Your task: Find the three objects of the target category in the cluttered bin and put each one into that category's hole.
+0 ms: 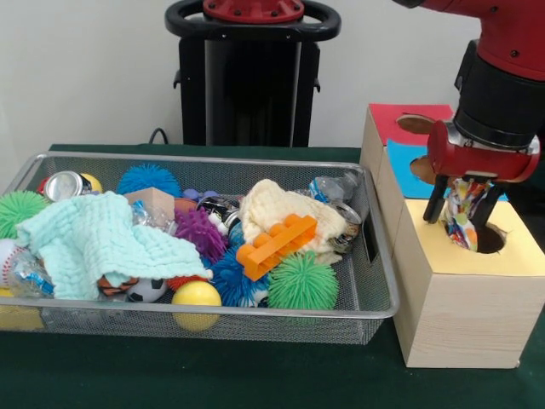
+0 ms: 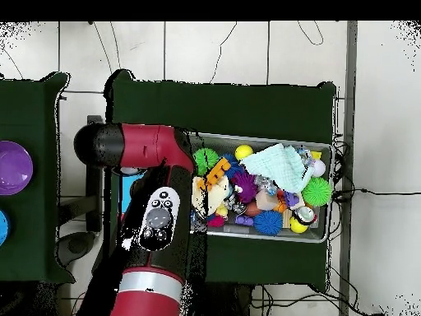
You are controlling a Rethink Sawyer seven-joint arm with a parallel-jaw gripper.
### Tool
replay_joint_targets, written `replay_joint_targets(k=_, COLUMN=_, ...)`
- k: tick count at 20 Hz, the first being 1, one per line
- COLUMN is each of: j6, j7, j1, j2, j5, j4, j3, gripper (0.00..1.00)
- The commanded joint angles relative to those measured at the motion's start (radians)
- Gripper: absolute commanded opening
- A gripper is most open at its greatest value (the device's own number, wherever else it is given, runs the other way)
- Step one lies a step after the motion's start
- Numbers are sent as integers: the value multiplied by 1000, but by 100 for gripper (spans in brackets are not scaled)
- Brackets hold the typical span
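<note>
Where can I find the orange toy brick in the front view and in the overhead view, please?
Front view: the orange toy brick lies right of the bin's middle, leaning on the cream cloth.
Overhead view: the brick lies at the bin's left end, beside the red arm.
Shared landmark: the mint green cloth, toward the bin's opposite end from the brick in both views.

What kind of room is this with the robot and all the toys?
Probably a robot test lab, not a playroom. A red robot arm works at a table with a green cloth, a wire bin is crammed with toys, and cables trail over the tiled floor.
</note>
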State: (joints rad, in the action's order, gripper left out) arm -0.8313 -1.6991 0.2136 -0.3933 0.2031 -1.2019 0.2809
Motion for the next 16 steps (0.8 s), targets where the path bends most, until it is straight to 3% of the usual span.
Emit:
replay_joint_targets(k=1, j6=-7, j7=-160, j1=-13, j2=-31, j5=5, j4=-131, j3=-76, gripper=100)
replay_joint_targets(k=6, j6=-45, j7=-160, j1=-11, j2=-59, j5=15, j4=-138, j3=-81, gripper=100)
replay_joint_targets(k=9, j6=-37, j7=-131, j1=-30, j2=-82, j5=37, j4=-177, j3=-121, gripper=100)
replay_joint_targets(k=16, j6=6, j7=-127, j1=-48, j2=-66, j5=43, j4=-195, j3=-154, gripper=100)
